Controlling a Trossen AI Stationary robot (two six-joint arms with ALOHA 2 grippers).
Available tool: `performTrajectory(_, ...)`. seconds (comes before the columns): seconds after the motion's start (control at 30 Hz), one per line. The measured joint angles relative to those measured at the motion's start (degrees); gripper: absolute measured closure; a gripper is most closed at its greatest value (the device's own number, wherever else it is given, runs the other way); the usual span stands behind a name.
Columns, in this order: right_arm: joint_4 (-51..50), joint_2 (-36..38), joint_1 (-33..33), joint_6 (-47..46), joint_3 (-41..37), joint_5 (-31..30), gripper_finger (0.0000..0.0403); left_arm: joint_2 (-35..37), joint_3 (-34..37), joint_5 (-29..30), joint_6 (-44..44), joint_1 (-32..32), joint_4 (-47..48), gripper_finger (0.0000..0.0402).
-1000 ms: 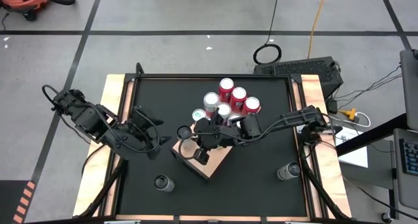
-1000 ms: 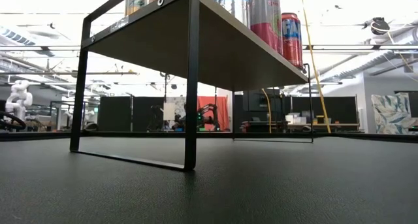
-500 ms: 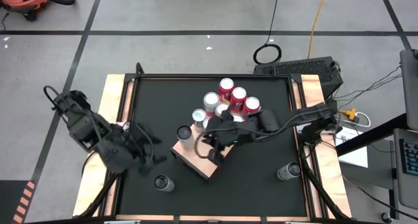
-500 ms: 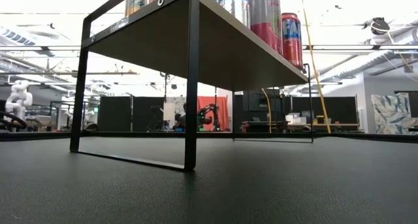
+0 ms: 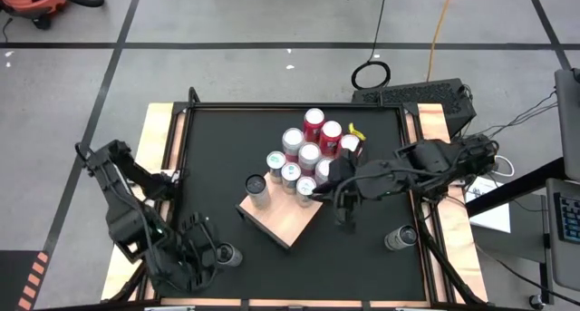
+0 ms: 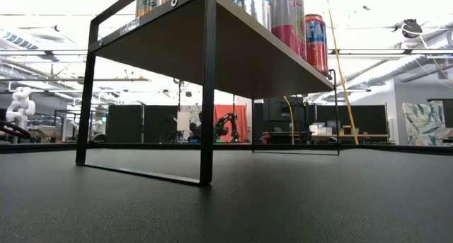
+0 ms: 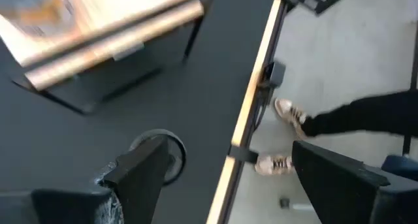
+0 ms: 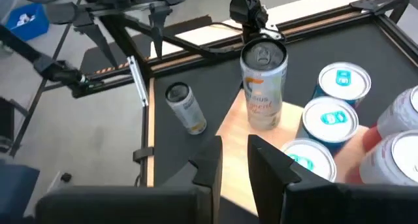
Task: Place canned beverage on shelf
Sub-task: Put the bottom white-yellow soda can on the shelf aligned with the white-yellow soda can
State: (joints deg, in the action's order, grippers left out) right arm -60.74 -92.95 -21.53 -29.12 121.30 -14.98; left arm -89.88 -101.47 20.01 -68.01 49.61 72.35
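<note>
Both arms withdrew; left gripper nears loose can.

Grey floor crossed by dark lines, an orange cable, perhaps dark partitions behind.

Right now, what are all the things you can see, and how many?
shelf: one, tan wood, mid-table
shelved cans: about ten, red, silver, teal-topped, on the shelf
loose cans: two, silvery, on the black table, one at each near side
person's shoes: two, pale, on the floor beside the table
left gripper: open, by one loose can
right gripper: partly open, empty, beside the shelf
</note>
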Motion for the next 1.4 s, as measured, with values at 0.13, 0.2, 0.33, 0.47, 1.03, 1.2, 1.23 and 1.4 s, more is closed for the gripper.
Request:
performTrajectory(0.13, -2.35, 0.67, -1.47, -0.09, 0.00, 0.02, 0.0353, -2.26, 0.00, -3.95, -0.76, -0.43, 0.15, 0.0054)
performTrajectory(0.2, -3.08, 0.68, -2.17, 0.20, 0.00, 0.04, 0.0353, -3.59, -0.02, -6.54, -0.94, -0.88, 0.96, 0.0038)
performTrajectory(0.33, -4.48, 0.68, -3.61, 0.41, 0.00, 0.28, 0.0353, -6.37, 0.00, -10.99, -2.14, -2.36, 3.93, 0.0012)
performTrajectory(0.47, -6.01, 0.68, -5.31, 0.28, 0.00, 0.28, 0.0353, -8.58, 0.00, -12.29, -0.39, -3.51, 5.42, 0.0009)
performTrajectory(1.03, -7.81, 0.70, -12.73, -0.39, 0.00, 3.32, 0.0353, -9.12, 5.30, -14.65, 13.62, -7.43, 5.88, 0.0008)
performTrajectory(1.2, -8.60, 0.73, -15.03, -0.14, 0.00, 3.32, 0.0353, -9.06, 8.97, -17.03, 13.93, -7.53, 2.85, 0.0008)
performTrajectory(1.23, -8.69, 0.73, -15.49, -0.05, 0.00, 3.32, 0.0353, -9.06, 9.29, -16.94, 13.73, -7.66, 2.78, 0.0008)
performTrajectory(1.4, -8.99, 0.73, -17.36, 0.02, 0.00, 3.28, 0.0353, -9.01, 11.60, -15.57, 11.67, -8.09, 2.52, 0.0008)
